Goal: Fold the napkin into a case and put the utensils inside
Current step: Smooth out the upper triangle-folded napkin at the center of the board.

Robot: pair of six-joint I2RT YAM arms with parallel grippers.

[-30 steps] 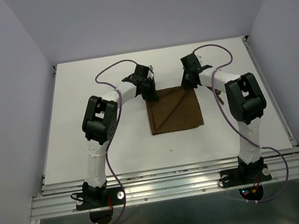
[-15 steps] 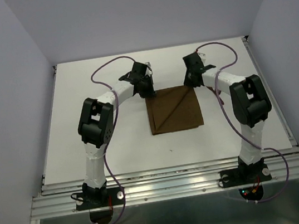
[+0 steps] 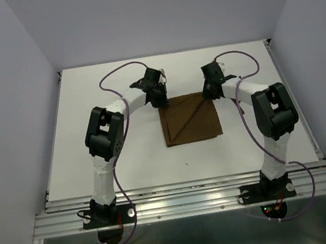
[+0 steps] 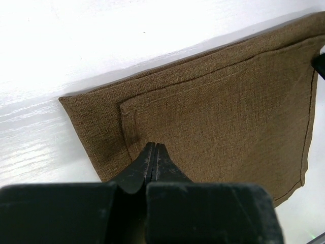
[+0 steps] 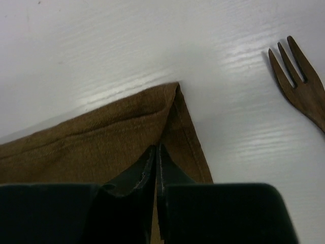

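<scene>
1. Napkin [image 3: 190, 120] flat mid-table, folded square, diagonal crease showing.
2. Left gripper [image 4: 154, 147] closed tight at far-left corner, cloth between tips unclear; right gripper [image 5: 156, 150] pinching far-right corner.
3. Lift both corners level, draw evenly nearward.
4. Pale walls [image 3: 159, 12], glossy white table [image 3: 125, 158]; dark brown fork [image 5: 299, 86] near right corner, apart.

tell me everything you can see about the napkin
The napkin is dark brown woven cloth with stitched hems, folded into a rough square of layers, a diagonal edge crossing its top. It lies flat on the white table, toward the far side. The shut left gripper sits at its far left corner, the shut right gripper at its far right corner; whether either pinches cloth is unclear. The fork lies apart.
</scene>
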